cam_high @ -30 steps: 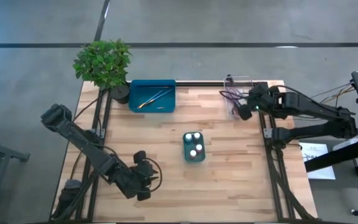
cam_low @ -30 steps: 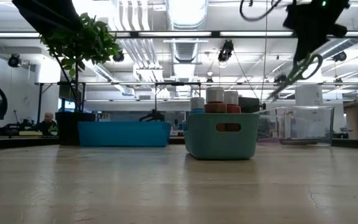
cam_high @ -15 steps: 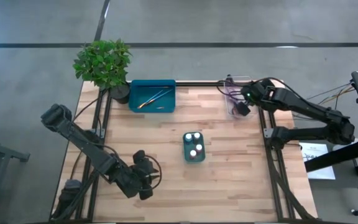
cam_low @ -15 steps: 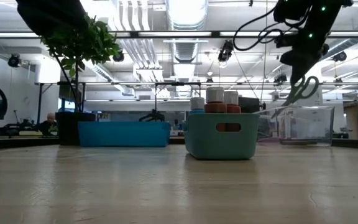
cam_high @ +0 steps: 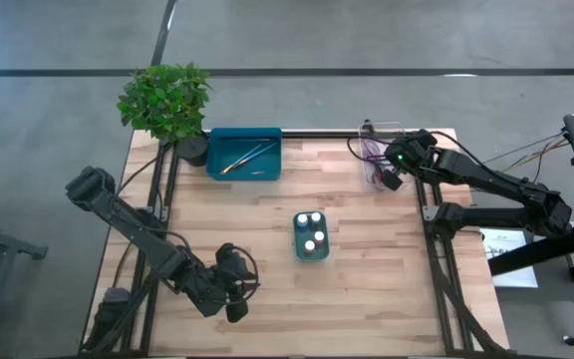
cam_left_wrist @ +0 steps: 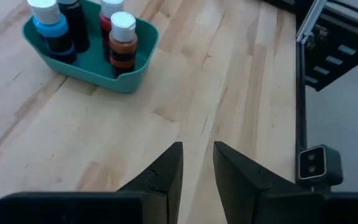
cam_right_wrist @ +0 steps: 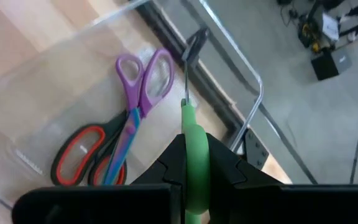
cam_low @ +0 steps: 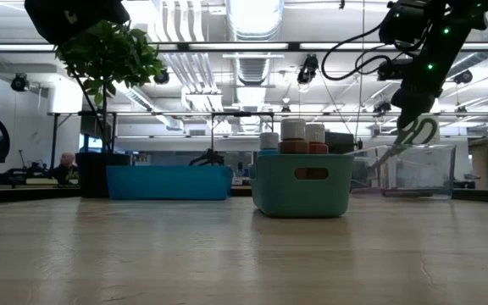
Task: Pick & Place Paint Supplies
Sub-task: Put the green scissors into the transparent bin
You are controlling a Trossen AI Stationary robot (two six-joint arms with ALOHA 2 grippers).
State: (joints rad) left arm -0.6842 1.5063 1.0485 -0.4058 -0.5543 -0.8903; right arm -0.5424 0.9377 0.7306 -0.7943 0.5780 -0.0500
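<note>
My right gripper (cam_high: 391, 176) hangs over the clear tray (cam_high: 375, 133) at the table's far right corner, shut on the green-handled scissors (cam_low: 419, 132). Purple-handled scissors (cam_right_wrist: 139, 79) and red-handled scissors (cam_right_wrist: 82, 157) lie flat in that tray. Several white-capped pots (cam_high: 310, 231) stand upright in a small teal bin (cam_left_wrist: 129, 78) at mid-table. Thin brushes (cam_high: 243, 157) lie in the teal tray (cam_high: 267, 172) at the far edge. My left gripper (cam_left_wrist: 197, 167) waits near the table's near left corner, open by a narrow gap, over bare wood. My right gripper pinches the green scissors by a handle loop (cam_right_wrist: 194, 134) between its two fingers, coming from above and pointing down. The scissors are lifted, hanging tilted below the fingers, blades (cam_low: 378, 153) slanting down at the clear tray's rim. I cannot tell whether the tip touches the tray.
A potted plant (cam_high: 167, 103) stands at the far left corner beside the teal tray. Bare wood lies between the small teal bin and the near edge (cam_high: 347, 319). The room beyond the table shows benches and lights.
My right gripper has come down over the clear tray, still shut on the green scissors. The scissors have sunk with it, from well above the tray until the blade tip is level with the tray's rim.
</note>
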